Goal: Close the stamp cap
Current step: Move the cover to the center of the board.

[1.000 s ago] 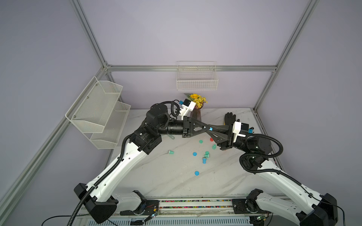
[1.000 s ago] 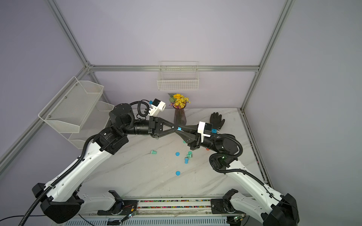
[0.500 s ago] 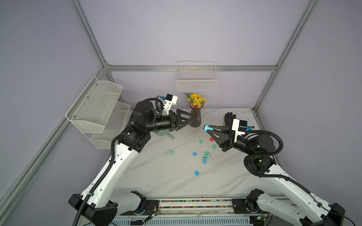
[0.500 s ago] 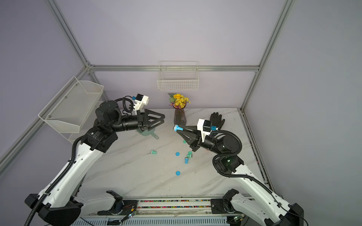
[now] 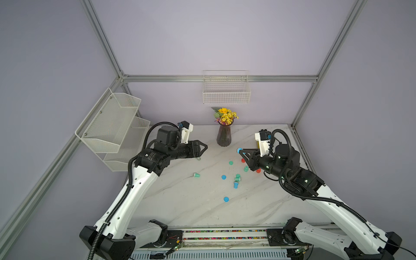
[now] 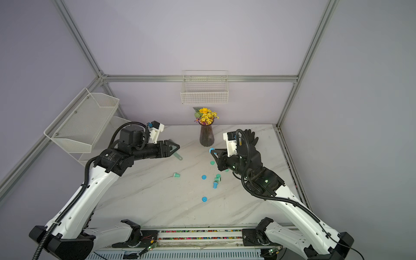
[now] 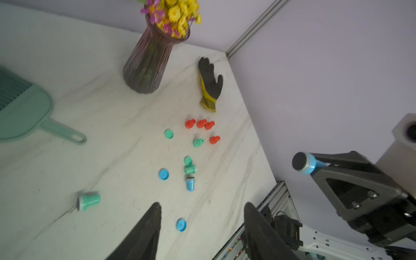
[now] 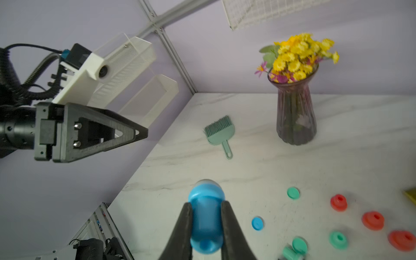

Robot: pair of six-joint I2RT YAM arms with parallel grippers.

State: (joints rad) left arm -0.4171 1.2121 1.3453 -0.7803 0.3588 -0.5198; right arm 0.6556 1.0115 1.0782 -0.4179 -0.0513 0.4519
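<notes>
**Blue stamp (image 8: 206,225) held aloft, left jaws empty**

The right gripper (image 8: 206,203) pinches the stamp by its body, above the table (image 5: 180,202), end facing the left arm (image 5: 139,191), probably to present it for capping; whether it is capped, I cannot tell. The left gripper (image 7: 202,203), level and well apart, stands spread and empty.

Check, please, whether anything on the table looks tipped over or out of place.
Yes: a green stamp lies on its side, apart from the others, and a blue stamp is toppled too. A blue cap sits loose, alone.
</notes>
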